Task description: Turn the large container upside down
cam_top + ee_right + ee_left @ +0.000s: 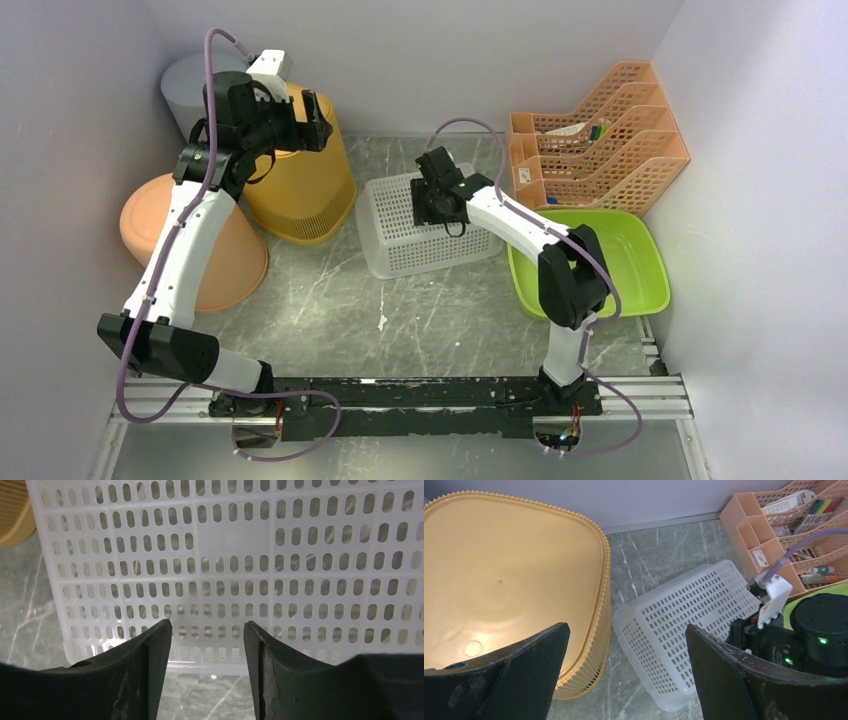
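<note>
A large yellow ribbed container (300, 190) stands at the back left with its flat base facing up, as the left wrist view (509, 575) shows. My left gripper (318, 125) hovers over its right edge, open and empty (626, 655). A white perforated basket (415, 235) lies base up and tilted in the middle; it also shows in the left wrist view (684, 620). My right gripper (437, 203) hangs just above its near edge (225, 555), open and holding nothing (207, 640).
An orange bin (215, 250) lies at the left, with a grey bin (185, 85) behind it. A green tub (635, 265) sits at the right. A peach file organiser (600, 140) with pens stands at the back right. Walls close in on three sides.
</note>
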`<action>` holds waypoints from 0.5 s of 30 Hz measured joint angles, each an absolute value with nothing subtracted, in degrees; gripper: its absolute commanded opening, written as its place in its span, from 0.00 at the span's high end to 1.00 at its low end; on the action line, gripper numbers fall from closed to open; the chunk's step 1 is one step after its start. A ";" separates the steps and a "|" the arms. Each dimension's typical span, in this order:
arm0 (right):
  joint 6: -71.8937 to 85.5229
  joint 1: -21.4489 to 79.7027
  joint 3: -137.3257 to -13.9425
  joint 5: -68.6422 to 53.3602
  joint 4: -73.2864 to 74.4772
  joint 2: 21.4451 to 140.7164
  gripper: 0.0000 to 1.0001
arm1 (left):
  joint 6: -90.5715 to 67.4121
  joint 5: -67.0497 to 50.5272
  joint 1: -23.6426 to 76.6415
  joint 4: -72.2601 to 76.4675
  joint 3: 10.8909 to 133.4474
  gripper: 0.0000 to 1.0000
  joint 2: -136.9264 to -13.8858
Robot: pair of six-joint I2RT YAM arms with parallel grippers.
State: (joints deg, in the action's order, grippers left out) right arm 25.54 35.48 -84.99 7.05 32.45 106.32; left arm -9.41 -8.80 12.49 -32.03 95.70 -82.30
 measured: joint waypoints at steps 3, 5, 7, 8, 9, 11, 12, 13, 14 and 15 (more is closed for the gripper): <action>25.56 35.09 -88.73 9.15 32.49 109.60 0.43 | -9.85 -8.80 12.49 -31.51 95.70 0.01 -82.30; 25.52 34.22 -92.49 10.50 32.40 112.64 0.39 | -9.93 -8.80 12.49 -31.42 95.70 0.01 -82.30; 25.50 32.95 -96.14 11.27 31.31 115.72 0.35 | -9.93 -8.80 12.49 -31.29 95.70 0.01 -82.37; 25.47 32.16 -98.48 11.53 30.70 117.56 0.33 | -9.93 -8.80 12.49 -31.24 95.70 0.01 -82.43; 25.32 31.64 -100.77 11.79 29.93 119.46 0.30 | -9.93 -8.80 12.49 -31.16 95.70 0.01 -82.50; 25.06 29.50 -105.08 12.03 28.97 122.78 0.27 | -9.96 -8.82 12.49 -31.11 95.66 0.01 -82.61; 24.84 28.40 -107.55 12.14 28.38 124.66 0.26 | -10.00 -8.84 12.49 -31.07 95.59 0.01 -82.61; 24.64 27.40 -109.78 12.25 27.77 126.34 0.19 | -10.07 -8.84 12.49 -31.00 95.46 0.01 -82.63; 24.49 26.59 -111.39 12.25 27.22 127.61 0.03 | -10.11 -8.86 12.49 -30.87 95.26 0.01 -82.61; 24.43 25.63 -113.56 12.12 26.63 129.21 0.00 | -10.13 -8.86 12.49 -30.68 95.00 0.01 -82.61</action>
